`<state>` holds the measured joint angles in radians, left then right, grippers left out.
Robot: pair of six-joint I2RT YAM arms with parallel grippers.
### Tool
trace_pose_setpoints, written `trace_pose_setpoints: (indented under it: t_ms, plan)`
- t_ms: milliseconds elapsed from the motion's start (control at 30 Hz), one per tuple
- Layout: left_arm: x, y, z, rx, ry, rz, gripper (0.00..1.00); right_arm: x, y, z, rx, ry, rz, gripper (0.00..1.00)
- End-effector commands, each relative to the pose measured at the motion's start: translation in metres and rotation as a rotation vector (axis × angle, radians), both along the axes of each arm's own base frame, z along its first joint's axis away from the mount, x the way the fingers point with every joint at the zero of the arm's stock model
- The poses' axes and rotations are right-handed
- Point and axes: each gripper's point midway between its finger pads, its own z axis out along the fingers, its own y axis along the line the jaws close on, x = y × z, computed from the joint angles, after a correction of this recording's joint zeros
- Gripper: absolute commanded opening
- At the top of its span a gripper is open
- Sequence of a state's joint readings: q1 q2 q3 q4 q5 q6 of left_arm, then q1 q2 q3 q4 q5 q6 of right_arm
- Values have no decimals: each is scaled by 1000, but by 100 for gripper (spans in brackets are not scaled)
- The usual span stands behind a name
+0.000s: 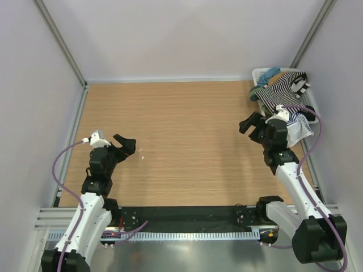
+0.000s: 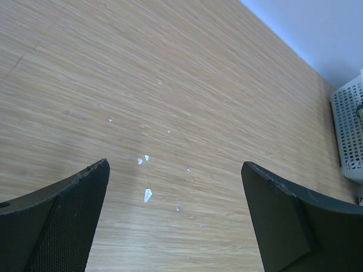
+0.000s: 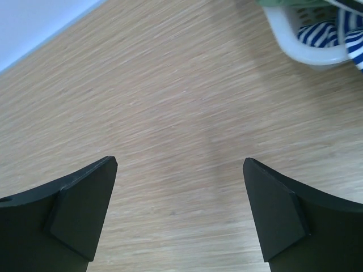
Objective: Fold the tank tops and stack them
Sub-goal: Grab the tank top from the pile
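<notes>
Your left pincer (image 1: 126,144) and right pincer (image 1: 251,122) both stand wide apart over the bench (image 1: 187,124), holding nothing. The tank tops (image 1: 281,96) lie in the basket (image 1: 259,73) at the far right; the blue-and-white one (image 1: 298,131) seems to hang over its rim.

A robot lab test cell, not a home: a wood-grain table (image 1: 187,147) boxed in by plain white panels (image 1: 170,34) on aluminium posts (image 1: 59,42), with a left arm (image 1: 93,187) and right arm (image 1: 289,175) bolted to a metal rail (image 1: 187,233).
</notes>
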<state>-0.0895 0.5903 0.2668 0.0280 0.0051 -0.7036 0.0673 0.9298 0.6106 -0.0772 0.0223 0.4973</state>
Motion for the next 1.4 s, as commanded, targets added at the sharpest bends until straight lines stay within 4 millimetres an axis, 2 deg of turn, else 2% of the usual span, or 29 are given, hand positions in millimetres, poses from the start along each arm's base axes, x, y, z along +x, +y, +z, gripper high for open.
trace_pose_setpoints:
  t_ms: [0, 33, 100, 133, 167, 300, 333, 367, 400, 433, 467, 500, 533, 567, 600, 700, 967, 1033, 1067, 1100, 1133, 1167, 1200, 1233, 1267, 1333, 1367]
  plan:
    - [-2, -8, 7, -20, -25, -42, 99, 10, -26, 36, -26, -75, -154, 100]
    - [-3, -10, 6, -23, -25, -52, 99, 16, -28, 46, -43, -78, -156, 98]
    - [-3, -12, 5, -22, -30, -65, 99, 25, -35, 60, -79, -85, -185, 88]
    - [-3, -15, 3, -25, -22, -81, 99, 35, -40, 67, -96, -50, -215, 84]
    - [-2, -15, 3, -27, -23, -84, 100, 41, -51, 71, -128, -32, -267, 83]
    - [1, -22, 0, -40, -17, -120, 100, 82, -67, 76, -273, 98, -305, 78]
    - [1, -23, -1, -42, -14, -123, 100, 91, -69, 92, -287, 96, -314, 77]
    - [2, -25, -1, -43, -12, -129, 100, 106, -71, 72, -318, 158, -312, 76]
    - [2, -25, -2, -43, -7, -129, 99, 112, -74, 73, -335, 169, -324, 75]
    - [2, -26, -3, -44, -4, -135, 100, 122, -75, 82, -353, 165, -321, 76]
    - [3, -25, -5, -43, 2, -132, 100, 132, -74, 68, -370, 203, -311, 76]
    - [3, -26, -4, -43, 2, -133, 100, 140, -75, 64, -381, 218, -307, 78]
    - [3, -26, -5, -42, 2, -133, 100, 147, -77, 73, -396, 215, -313, 79]
    - [3, -25, -5, -41, 3, -130, 100, 157, -77, 55, -412, 260, -307, 81]
    - [3, -25, -6, -41, 6, -132, 99, 164, -77, 62, -417, 257, -306, 82]
    - [4, -27, -7, -42, 9, -136, 100, 180, -82, 48, -454, 304, -317, 82]
    - [7, -28, -12, -47, 36, -142, 100, 192, -97, 19, -541, 392, -379, 73]
    - [9, -27, -15, -42, 53, -133, 100, 188, -100, 18, -542, 402, -400, 56]
    - [9, -27, -17, -41, 62, -131, 100, 186, -101, 22, -541, 397, -413, 34]
    - [9, -27, -16, -40, 63, -133, 99, 182, -103, 21, -546, 397, -431, 23]
    - [9, -28, -17, -41, 66, -136, 99, 179, -104, 29, -540, 377, -442, 14]
    - [9, -27, -17, -41, 66, -135, 99, 173, -103, 47, -530, 337, -457, 8]
    - [9, -28, -16, -40, 63, -137, 98, 169, -100, 58, -533, 312, -460, 1]
    - [9, -27, -16, -39, 63, -137, 98, 165, -98, 69, -533, 289, -463, 1]
    - [9, -27, -14, -38, 55, -134, 98, 156, -94, 98, -520, 230, -467, 1]
    - [8, -27, -14, -39, 52, -135, 98, 149, -76, 125, -487, 158, -417, 1]
    - [8, -28, -13, -40, 51, -137, 98, 136, -68, 160, -438, 67, -382, 1]
